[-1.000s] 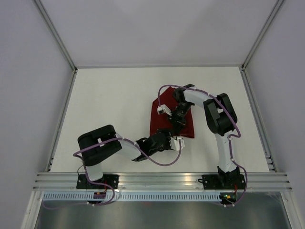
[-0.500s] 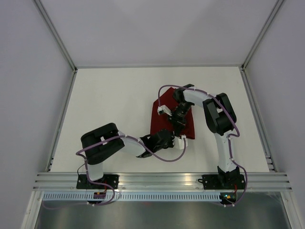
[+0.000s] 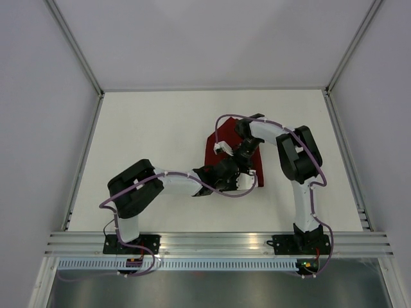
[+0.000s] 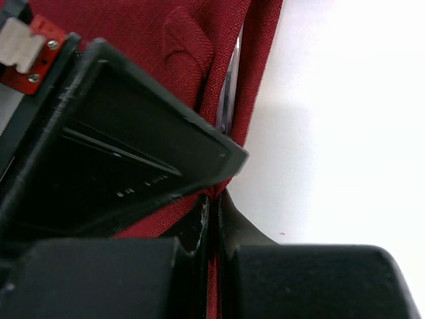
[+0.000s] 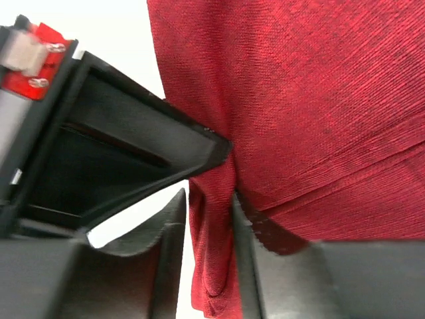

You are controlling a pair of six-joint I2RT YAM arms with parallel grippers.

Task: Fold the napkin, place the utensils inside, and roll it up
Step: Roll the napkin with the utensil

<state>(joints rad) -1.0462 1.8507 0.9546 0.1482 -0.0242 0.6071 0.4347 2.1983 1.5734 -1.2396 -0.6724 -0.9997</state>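
The dark red napkin (image 3: 207, 154) lies folded at mid-table, mostly under both grippers. My left gripper (image 3: 236, 174) reaches in from the left and, in the left wrist view, the left gripper (image 4: 214, 199) is shut on a thin edge of the napkin (image 4: 133, 26). A sliver of the knife's silver blade (image 4: 229, 86) shows in a slit between the cloth layers; its handle is hidden. My right gripper (image 3: 243, 163) is just beyond. In its wrist view the right gripper (image 5: 209, 199) stands open around a bunched fold of napkin (image 5: 319, 100), with a gap at one finger.
The white table (image 3: 148, 141) is bordered by low rails on the left and right and by an aluminium rail (image 3: 218, 242) at the near edge. Purple cables loop from both arms over the cloth area.
My left gripper stayed at the napkin's near edge and shut on it. The right jaws have widened around the fold they were pinching.
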